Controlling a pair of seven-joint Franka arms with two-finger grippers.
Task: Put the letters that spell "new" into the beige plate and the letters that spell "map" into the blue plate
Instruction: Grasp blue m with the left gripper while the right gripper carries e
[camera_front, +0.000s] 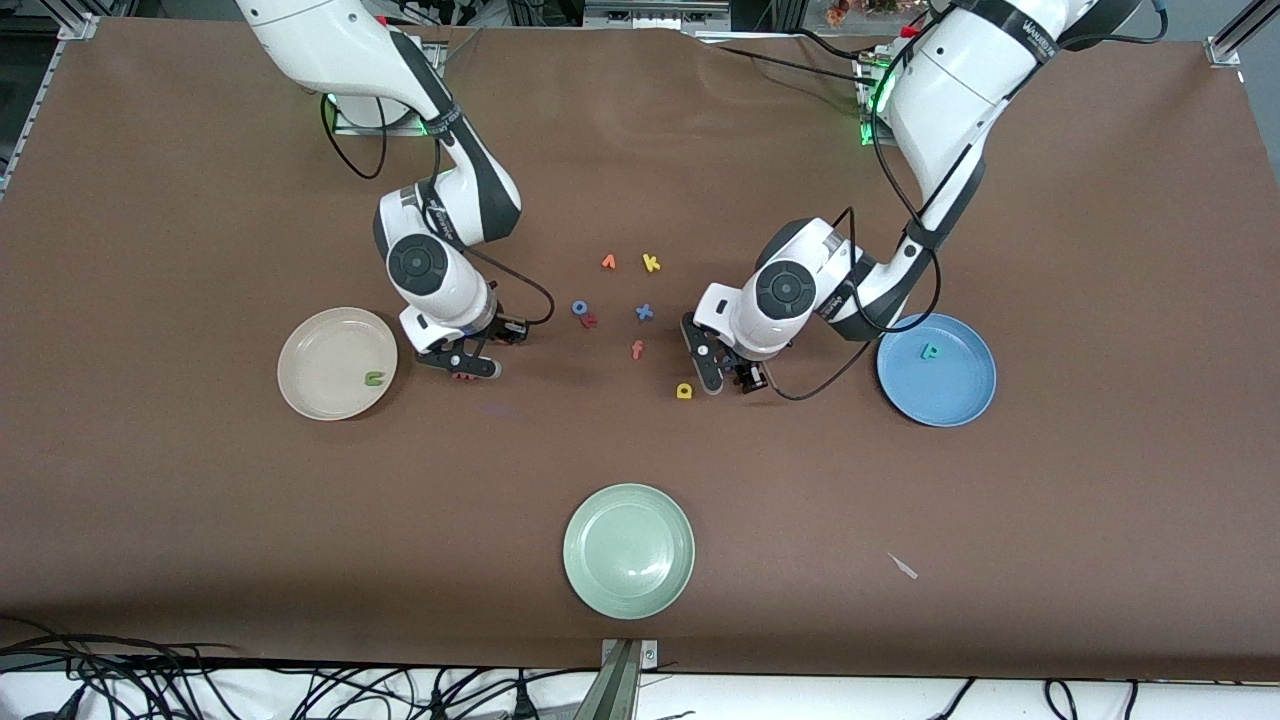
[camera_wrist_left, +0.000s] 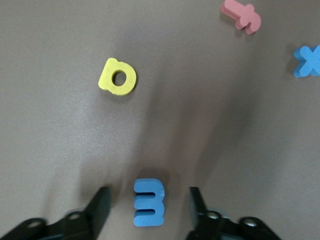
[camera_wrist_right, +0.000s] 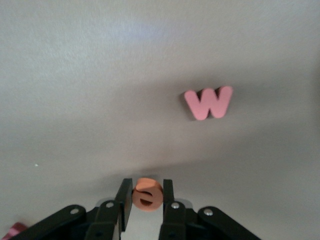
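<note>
Three plates were on the table (camera_front: 200, 560): the beige plate (camera_front: 320, 350), the blue plate (camera_front: 955, 385) and a pale green plate (camera_front: 629, 550) nearest the front camera.

One letter lay in each task plate: the green n (camera_front: 375, 378) in the beige plate, the teal p (camera_front: 930, 350) in the blue plate. The green plate held nothing.

The right gripper (camera_wrist_right: 146, 192) was low over the table, between the beige plate and the loose letters. Its fingers were clamped on the orange e (camera_wrist_right: 147, 194). In the right wrist view the pink w (camera_wrist_right: 209, 103) lay flat on the table, apart from the gripper.

The left gripper (camera_wrist_left: 148, 197) was down at the table, between the loose letters and the blue plate. Its fingers stood apart on either side of the blue m (camera_wrist_left: 148, 202), with a gap showing on both sides. The yellow a (camera_front: 685, 390) lay just beside that gripper, not touched.

Six more loose letters sat mid-table:
- an orange v (camera_front: 608, 262)
- a yellow k (camera_front: 651, 263)
- a blue o (camera_front: 579, 307)
- a red letter (camera_front: 590, 321) touching the o; couldn't tell which letter
- a blue x (camera_front: 644, 312)
- a reddish f (camera_front: 637, 349)

One white scrap (camera_front: 903, 566) lay toward the left arm's end, near the front camera.
</note>
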